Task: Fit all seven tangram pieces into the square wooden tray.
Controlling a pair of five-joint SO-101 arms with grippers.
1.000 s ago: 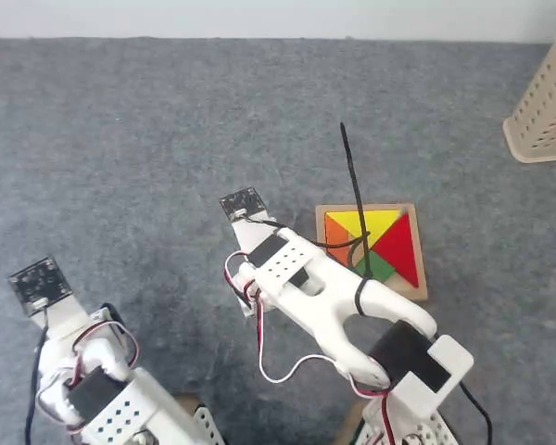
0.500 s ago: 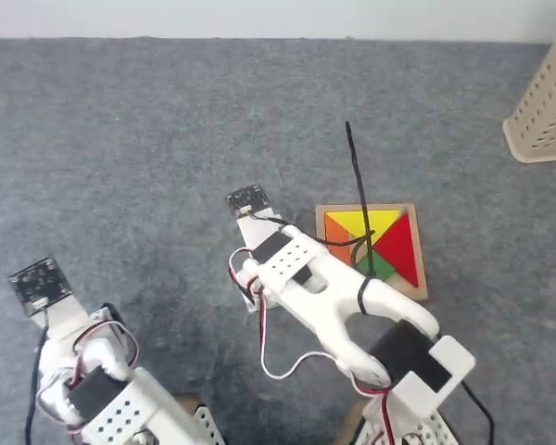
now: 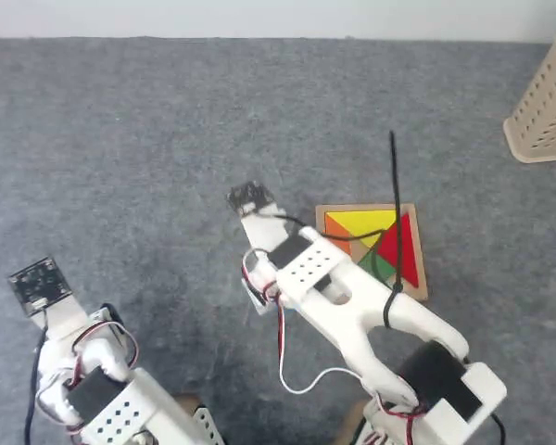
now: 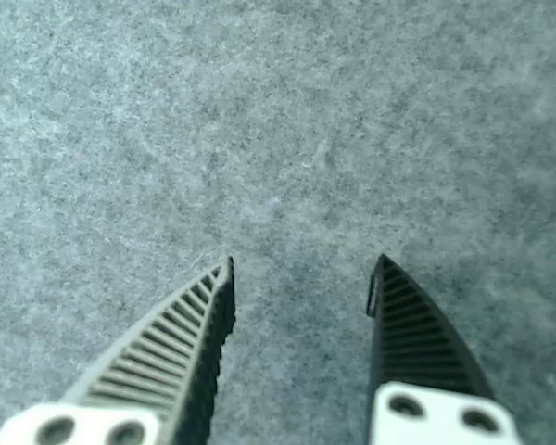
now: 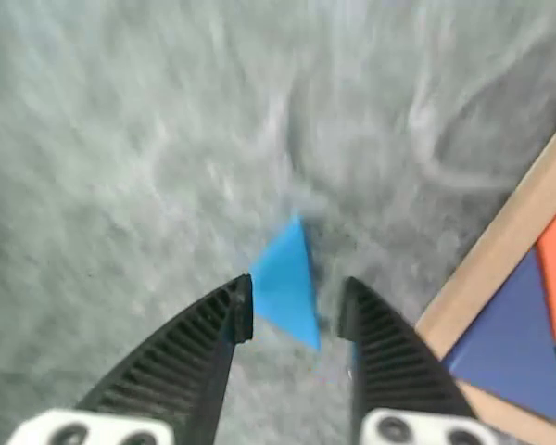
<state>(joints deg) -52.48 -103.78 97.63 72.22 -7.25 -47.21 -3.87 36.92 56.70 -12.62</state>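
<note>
our right claw [image 5: 296, 286], spread, straddles the light-blue triangle piece [image 5: 287, 273] beside the square wooden tray [image 5: 500, 269]; we centre, then pinch.

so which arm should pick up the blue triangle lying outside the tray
Right. The right gripper has its fingers open either side of the blue triangle, beside the tray. The left gripper hangs over bare carpet, far from the tray.

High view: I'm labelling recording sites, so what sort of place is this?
Probably a tabletop robot practice bench, in a lab or hobby room: a grey felt-like mat covers the surface, a white left arm and right arm stand side by side, and a wooden tangram tray lies on the mat.
</note>
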